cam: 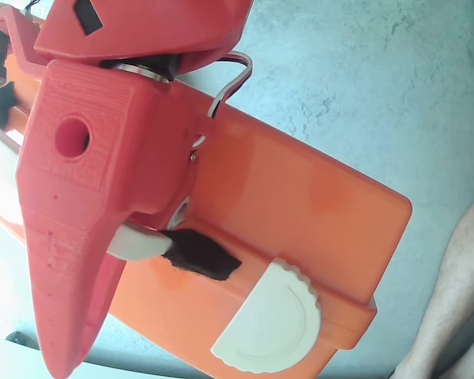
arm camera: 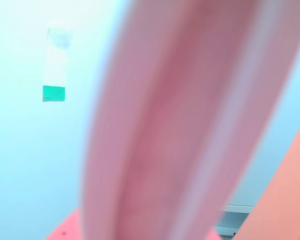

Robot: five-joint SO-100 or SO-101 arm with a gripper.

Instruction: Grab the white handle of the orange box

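Note:
In the fixed view my red gripper [cam: 83, 316] fills the left side, with one long finger [cam: 67, 260] pointing down over the orange box [cam: 300, 197]. A short white curved piece [cam: 138, 242] sticks out from under the finger, next to a black patch [cam: 199, 253] on the box. A white scalloped half-round handle [cam: 268, 320] lies on the box's lower right corner, apart from the finger. The second finger is hidden, so I cannot tell how the jaws stand. The wrist view is filled by a blurred pink-red shape [arm camera: 190, 130], with orange [arm camera: 285, 200] at the lower right.
The box rests on a pale blue-grey floor [cam: 379, 71]. A person's bare leg [cam: 458, 292] is at the right edge. A white strip with a green end [arm camera: 54, 67] lies on the pale surface in the wrist view.

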